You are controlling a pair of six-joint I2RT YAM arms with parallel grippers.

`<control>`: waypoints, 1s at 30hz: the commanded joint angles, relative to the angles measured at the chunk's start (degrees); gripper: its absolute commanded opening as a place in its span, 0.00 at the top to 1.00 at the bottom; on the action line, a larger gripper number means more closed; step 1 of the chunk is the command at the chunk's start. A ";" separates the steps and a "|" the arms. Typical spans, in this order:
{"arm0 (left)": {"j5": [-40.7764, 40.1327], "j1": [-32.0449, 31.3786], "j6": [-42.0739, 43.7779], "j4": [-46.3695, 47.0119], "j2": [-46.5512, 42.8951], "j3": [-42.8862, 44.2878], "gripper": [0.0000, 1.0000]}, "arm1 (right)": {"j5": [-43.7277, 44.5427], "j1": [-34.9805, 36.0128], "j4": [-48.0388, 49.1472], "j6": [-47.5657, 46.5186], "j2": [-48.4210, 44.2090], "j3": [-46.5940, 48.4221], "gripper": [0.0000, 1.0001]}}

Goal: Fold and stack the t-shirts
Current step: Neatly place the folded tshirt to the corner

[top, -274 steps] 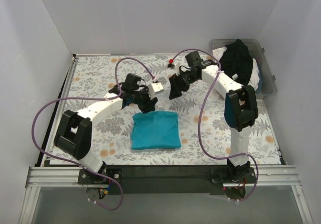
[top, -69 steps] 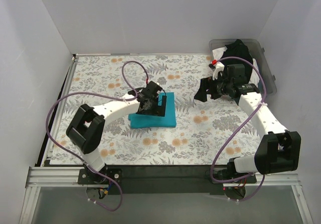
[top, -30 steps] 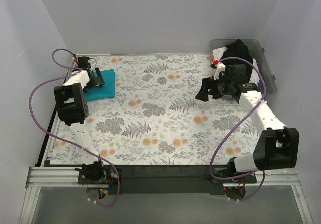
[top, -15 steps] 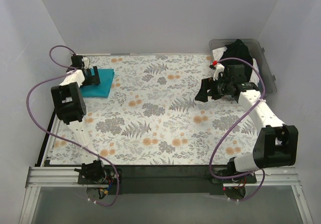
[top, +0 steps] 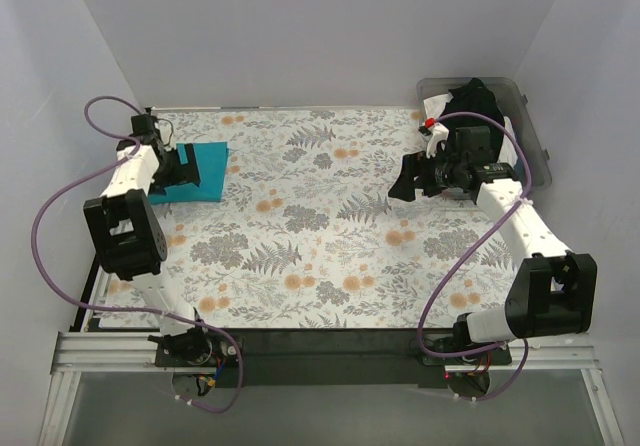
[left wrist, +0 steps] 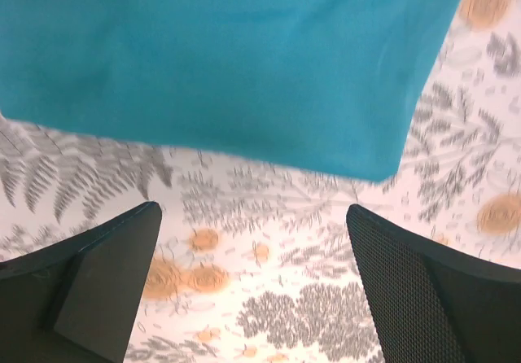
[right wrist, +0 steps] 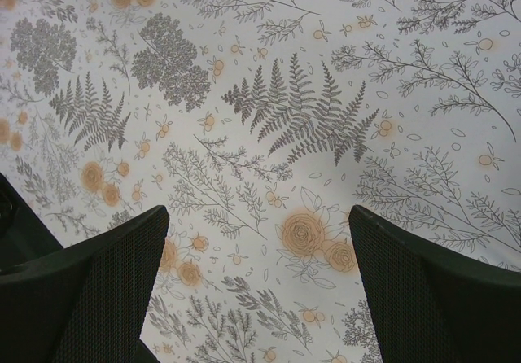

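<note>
Floral tablecloth (right wrist: 260, 94) below both wrists; teal t-shirt (left wrist: 220, 62) only in left view

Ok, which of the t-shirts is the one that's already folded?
The teal t-shirt, a flat, neat rectangle at the far-left corner of the tablecloth. The black t-shirt lies crumpled in the clear bin at far right.

A robotics lab test cell, not a home: plain white panel walls (top: 320, 36) close in a table on its left, far and right sides; two white-and-black robot arms, left arm (top: 125, 231) and right arm (top: 520, 226), are bolted to a black plate (top: 330, 341) on an aluminium frame rail (top: 100, 351) at the near edge; a floral tablecloth (top: 320, 226) covers the tabletop
</note>
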 commanded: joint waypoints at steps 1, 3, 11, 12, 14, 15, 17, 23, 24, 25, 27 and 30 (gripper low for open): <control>1.94 0.28 1.70 -3.14 -4.49 -5.72 0.02 | -1.68 -0.48 0.25 0.28 -1.32 3.24 0.02; 1.77 0.28 1.00 -3.32 -5.02 -8.35 0.02 | -1.95 -0.48 0.25 0.28 -1.76 3.16 0.02; 1.94 0.28 -2.43 -0.07 -3.18 -11.80 0.02 | -3.27 -0.57 0.42 0.37 -1.85 2.98 0.02; 1.59 0.28 -2.95 0.89 -2.13 -11.89 0.02 | -3.27 -0.74 0.51 0.37 -1.76 2.81 0.02; 1.50 0.28 -4.01 1.86 -0.81 -11.89 0.02 | -3.27 -0.65 0.51 0.46 -1.76 2.63 0.02; 1.68 0.28 -4.71 2.83 -0.20 -11.80 0.02 | -3.27 -0.74 0.43 0.46 -1.68 2.54 0.02; 1.94 0.28 -5.50 3.71 2.09 -11.01 0.02 | -3.09 -0.92 0.51 0.37 -1.59 2.54 0.02; 0.89 0.28 -5.50 4.42 9.21 -4.43 0.02 | -3.18 -1.44 0.42 0.37 -0.88 2.80 0.02; 1.06 0.37 -5.85 4.33 10.52 -3.72 0.02 | -3.35 -1.45 0.51 0.28 -0.54 2.81 0.02; 1.15 0.28 -5.86 4.42 11.14 -3.10 0.02 | -3.27 -1.36 0.43 0.37 -0.36 2.72 0.02; 1.33 0.37 -5.86 4.85 12.81 -1.17 0.02 | -3.27 -1.53 0.51 0.37 -0.01 2.54 0.02; 0.89 0.28 -5.59 4.95 15.61 2.16 0.02 | -3.27 -1.53 0.42 0.37 0.26 2.54 0.02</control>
